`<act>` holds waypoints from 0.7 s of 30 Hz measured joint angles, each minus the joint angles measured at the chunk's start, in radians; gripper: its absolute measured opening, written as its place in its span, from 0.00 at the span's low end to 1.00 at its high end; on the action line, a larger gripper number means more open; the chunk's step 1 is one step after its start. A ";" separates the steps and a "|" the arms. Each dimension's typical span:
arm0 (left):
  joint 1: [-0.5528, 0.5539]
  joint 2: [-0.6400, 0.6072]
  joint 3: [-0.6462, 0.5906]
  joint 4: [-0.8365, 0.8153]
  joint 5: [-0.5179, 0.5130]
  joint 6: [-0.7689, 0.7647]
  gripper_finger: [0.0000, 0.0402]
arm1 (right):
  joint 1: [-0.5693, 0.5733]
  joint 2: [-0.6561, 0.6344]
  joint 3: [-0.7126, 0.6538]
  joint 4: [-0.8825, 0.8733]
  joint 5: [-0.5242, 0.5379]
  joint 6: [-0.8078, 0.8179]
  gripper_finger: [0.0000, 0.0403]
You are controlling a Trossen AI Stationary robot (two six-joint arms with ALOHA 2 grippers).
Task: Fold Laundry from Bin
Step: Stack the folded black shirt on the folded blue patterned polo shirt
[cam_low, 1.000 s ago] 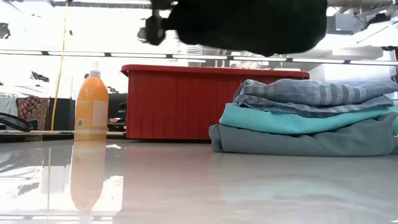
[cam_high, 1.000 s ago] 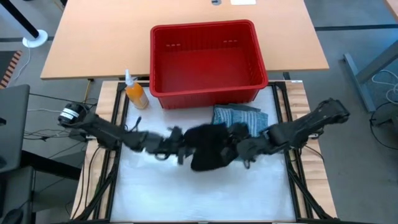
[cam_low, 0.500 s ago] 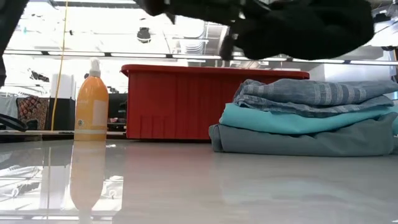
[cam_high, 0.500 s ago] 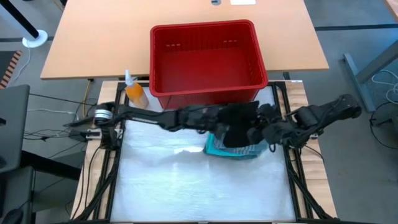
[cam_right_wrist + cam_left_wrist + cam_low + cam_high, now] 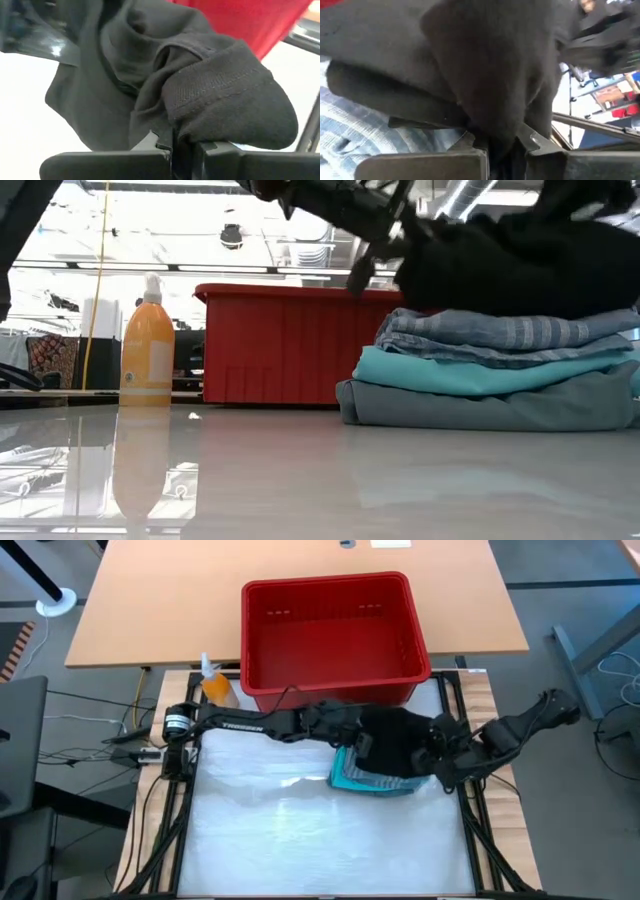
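Lowering the black garment onto the stack is my step in hand: it sits just on top of the striped shirt, which lies on the turquoise one and the grey-green one, on the bench just in front of the bin. My left fingers pinch a fold of the black cloth at one end, and my right fingers pinch a thick hem at the other.

To do this well, I judge I should bring both ends down level, so the bundle lands square on the pile and does not drag the shirt askew, then let go only once the cloth rests its weight there. Releasing one side early could let it slump off the edge.

From above, the black cloth and my arms cover most of the stack; only a turquoise corner and some stripes show. Whether the garment is neatly folded I cannot tell. An orange bottle stands beside the bin, well clear.
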 joint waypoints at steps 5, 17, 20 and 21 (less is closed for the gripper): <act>-0.003 -0.001 0.001 -0.080 -0.007 -0.035 0.03 | -0.023 0.000 -0.100 0.018 -0.028 0.021 0.12; -0.006 -0.001 0.000 -0.171 -0.097 -0.052 0.03 | -0.141 -0.054 -0.060 -0.054 -0.031 -0.145 0.43; -0.003 -0.001 0.000 -0.171 -0.097 -0.064 0.03 | -0.192 -0.081 -0.018 -0.083 -0.031 -0.233 0.51; -0.002 -0.001 0.000 -0.171 -0.096 -0.073 0.03 | -0.209 -0.089 -0.001 -0.085 -0.030 -0.267 0.53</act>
